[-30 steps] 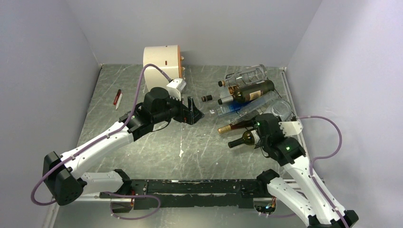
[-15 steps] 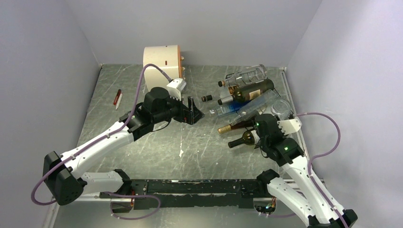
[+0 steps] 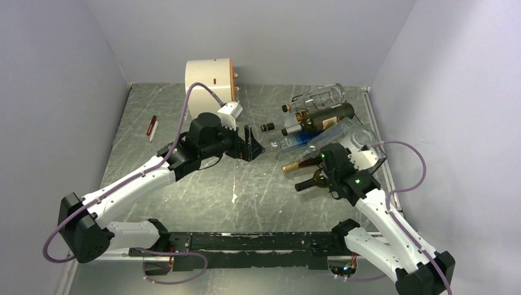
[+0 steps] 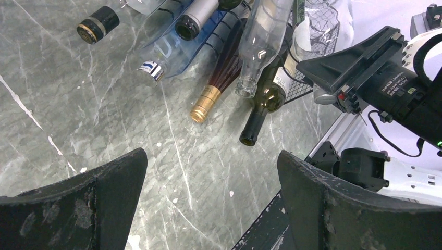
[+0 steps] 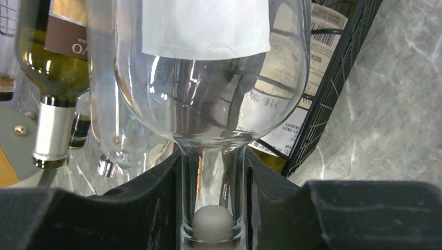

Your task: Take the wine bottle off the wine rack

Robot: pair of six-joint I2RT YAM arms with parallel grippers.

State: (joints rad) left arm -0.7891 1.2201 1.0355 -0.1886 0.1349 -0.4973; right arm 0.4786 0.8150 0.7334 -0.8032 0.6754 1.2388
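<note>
The wine rack (image 3: 376, 150) is a black wire-mesh box at the right of the table, with several bottles lying in and against it. My right gripper (image 3: 346, 156) is shut on the neck of a clear glass wine bottle (image 5: 208, 78) with a white label. In the right wrist view the neck sits between both fingers (image 5: 156, 198), and a stopper shows in its mouth. The rack's mesh (image 5: 339, 78) lies just right of that bottle. My left gripper (image 3: 255, 144) hovers open over the middle of the table, left of the bottle necks, with nothing in it (image 4: 211, 156).
A green bottle (image 3: 313, 179), a gold-capped red bottle (image 3: 301, 164), a blue-tinted clear bottle (image 3: 301, 142) and a dark labelled bottle (image 3: 322, 118) point their necks left out of the rack. A cream drum (image 3: 210, 83) stands at the back. A red pen (image 3: 152, 128) lies far left.
My right wrist has shifted a little left and down with the clear bottle's neck still in its grip. The left arm has barely moved.
</note>
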